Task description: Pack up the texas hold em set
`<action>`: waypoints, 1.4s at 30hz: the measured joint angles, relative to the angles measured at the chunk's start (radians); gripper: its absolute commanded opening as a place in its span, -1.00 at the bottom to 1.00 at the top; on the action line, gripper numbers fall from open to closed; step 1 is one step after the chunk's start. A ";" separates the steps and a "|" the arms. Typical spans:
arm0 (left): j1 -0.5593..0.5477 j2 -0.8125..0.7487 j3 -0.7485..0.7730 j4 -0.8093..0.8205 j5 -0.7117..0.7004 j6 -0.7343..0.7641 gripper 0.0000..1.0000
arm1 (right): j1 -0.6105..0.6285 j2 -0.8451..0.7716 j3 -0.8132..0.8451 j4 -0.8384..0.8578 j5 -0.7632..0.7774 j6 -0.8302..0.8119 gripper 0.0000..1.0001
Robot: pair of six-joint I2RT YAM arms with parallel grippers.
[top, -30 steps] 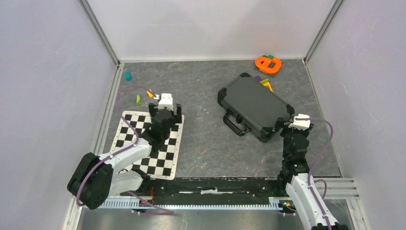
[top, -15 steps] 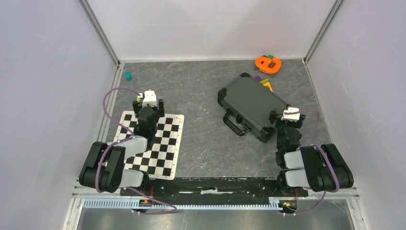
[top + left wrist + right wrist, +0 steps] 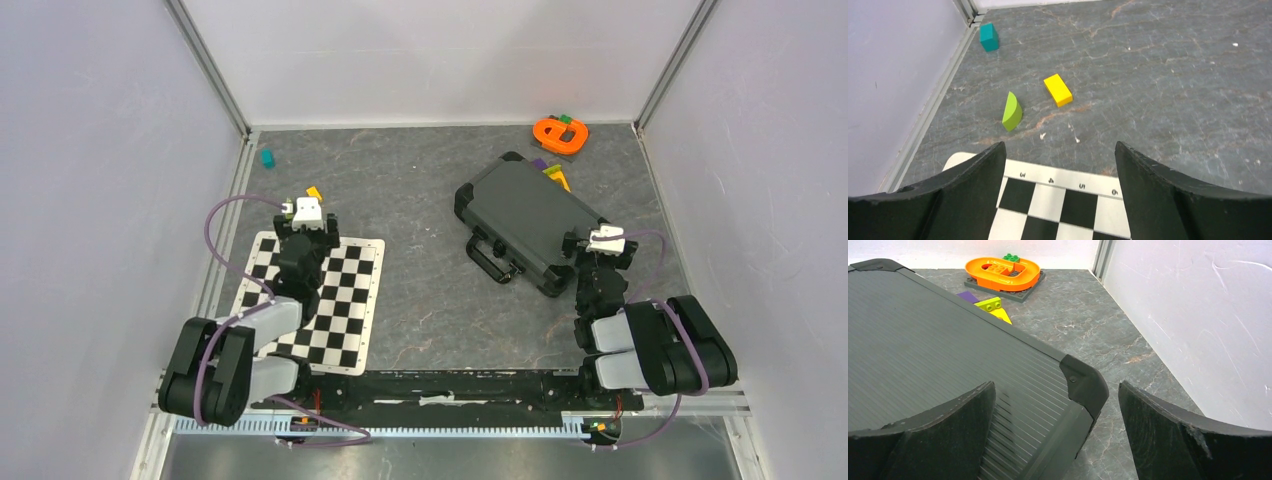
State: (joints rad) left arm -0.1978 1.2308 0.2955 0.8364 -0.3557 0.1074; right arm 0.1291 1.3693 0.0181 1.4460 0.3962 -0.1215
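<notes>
The texas hold em set shows as a black hard briefcase [image 3: 530, 218], closed and lying flat at the right of the table, its handle [image 3: 489, 262] facing the near side. In the right wrist view its ribbed lid [image 3: 938, 350] fills the left half. My right gripper [image 3: 598, 248] [image 3: 1056, 386] is open, its fingers standing either side of the case's near right corner [image 3: 1087, 384] with nothing gripped. My left gripper [image 3: 306, 228] [image 3: 1059, 147] is open and empty, low over the far edge of the checkered mat [image 3: 1058, 200].
The black-white checkered mat [image 3: 345, 310] lies at the near left. Beyond it sit a green wedge [image 3: 1012, 111], a yellow block [image 3: 1057, 90] and a teal block [image 3: 989, 37] near the left wall. An orange toy [image 3: 560, 133] and yellow and purple pieces [image 3: 993, 307] lie behind the case.
Both grippers have moved a little. The left gripper has moved left, off the mat's middle. The right gripper moved slightly farther away, to the case's corner. The case has not moved.
</notes>
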 measured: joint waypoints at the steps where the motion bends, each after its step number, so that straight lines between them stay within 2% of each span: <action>1: 0.000 -0.012 -0.016 0.003 0.004 0.002 0.77 | 0.000 0.000 0.000 0.000 0.002 0.000 0.96; 5: -0.001 -0.087 -0.103 0.029 0.015 0.005 0.73 | 0.000 0.000 0.000 0.000 0.008 -0.002 0.96; 11: -0.025 -0.091 -0.114 0.050 0.005 0.016 0.85 | 0.000 0.000 0.000 0.001 0.008 -0.005 0.96; 12: -0.020 -0.096 -0.121 0.054 0.007 0.013 0.81 | 0.000 0.000 0.000 0.001 0.008 -0.005 0.96; 13: -0.008 -0.083 -0.133 0.082 0.007 0.010 0.69 | 0.000 0.000 0.000 0.001 0.008 -0.005 0.96; 15: 0.025 -0.027 -0.114 0.050 0.014 0.002 0.70 | 0.000 0.000 0.000 0.001 0.008 -0.005 0.96; 16: 0.034 0.008 -0.087 0.019 0.021 0.002 0.75 | 0.000 0.000 0.000 0.001 0.008 -0.005 0.96; 18: 0.043 0.097 -0.018 -0.011 0.058 -0.006 0.99 | 0.000 0.000 0.000 0.001 0.008 -0.005 0.96; 22: 0.049 0.231 -0.064 0.191 0.093 -0.024 0.99 | 0.000 0.000 0.000 0.002 0.008 -0.006 0.96; 42: 0.046 0.248 -0.071 0.219 0.047 -0.064 0.99 | 0.000 0.000 0.000 0.002 0.008 -0.007 0.96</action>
State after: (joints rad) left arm -0.1516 1.4788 0.2241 1.0554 -0.3084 0.0437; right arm 0.1291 1.3693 0.0177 1.4475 0.4038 -0.1284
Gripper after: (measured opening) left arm 0.994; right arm 0.979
